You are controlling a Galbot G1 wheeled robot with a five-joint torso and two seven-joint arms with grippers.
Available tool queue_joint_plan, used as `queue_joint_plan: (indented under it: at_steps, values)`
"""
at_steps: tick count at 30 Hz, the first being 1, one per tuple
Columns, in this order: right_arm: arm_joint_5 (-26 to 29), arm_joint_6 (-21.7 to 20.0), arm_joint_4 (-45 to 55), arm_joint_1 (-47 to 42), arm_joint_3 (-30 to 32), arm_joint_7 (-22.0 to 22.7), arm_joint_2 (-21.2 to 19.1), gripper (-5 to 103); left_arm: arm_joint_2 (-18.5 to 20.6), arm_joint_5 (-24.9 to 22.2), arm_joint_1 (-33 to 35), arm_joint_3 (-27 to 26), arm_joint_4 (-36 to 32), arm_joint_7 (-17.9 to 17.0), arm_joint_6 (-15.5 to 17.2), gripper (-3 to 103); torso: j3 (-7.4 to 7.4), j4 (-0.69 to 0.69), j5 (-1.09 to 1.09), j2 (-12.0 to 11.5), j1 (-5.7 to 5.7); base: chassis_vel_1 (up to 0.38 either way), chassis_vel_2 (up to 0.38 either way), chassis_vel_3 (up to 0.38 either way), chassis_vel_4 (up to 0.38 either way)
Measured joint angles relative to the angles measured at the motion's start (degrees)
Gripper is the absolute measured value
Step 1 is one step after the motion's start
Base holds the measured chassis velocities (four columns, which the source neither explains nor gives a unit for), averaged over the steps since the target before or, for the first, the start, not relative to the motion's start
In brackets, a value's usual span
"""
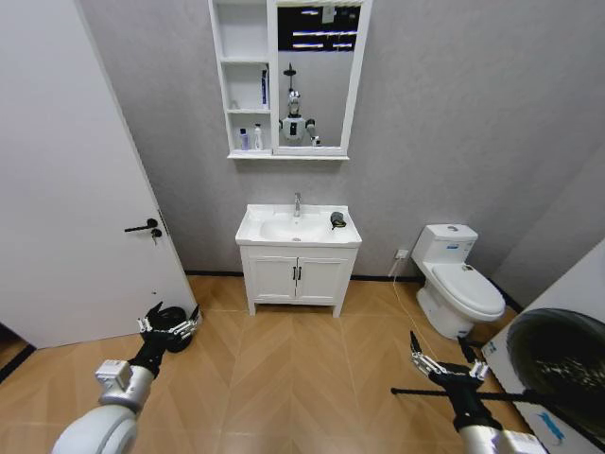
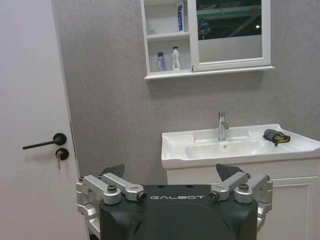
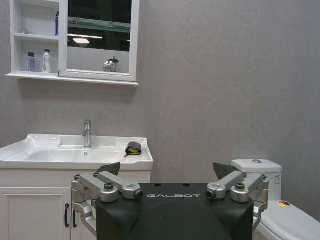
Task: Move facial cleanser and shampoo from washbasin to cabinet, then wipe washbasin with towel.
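Note:
The white washbasin stands against the far wall, and the dark towel lies bunched on its right rim. Above it hangs the cabinet with its mirror. A small purple bottle and a white bottle stand in its lowest compartment; I cannot tell which is the facial cleanser and which the shampoo. My left gripper and right gripper point forward, well above the floor, far from the basin, both open and holding nothing. The wrist views show the open left gripper, the open right gripper and the towel.
A white two-door vanity cupboard carries the basin. A white door stands at the left and a toilet at the right. A blue tube stands in the middle compartment. Wooden floor lies between me and the basin.

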Motion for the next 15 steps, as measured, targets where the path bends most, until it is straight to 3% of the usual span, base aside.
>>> queue_joint_plan:
  at_steps: [15]
  values:
    - [0.0, 0.0, 0.0, 0.0, 0.0, 0.0, 0.0, 100, 0.0, 0.0, 0.0, 0.0, 0.0, 0.0, 0.0, 100, 0.00, 0.00, 0.00, 0.0, 0.00, 0.000, 0.000, 0.000, 0.000]
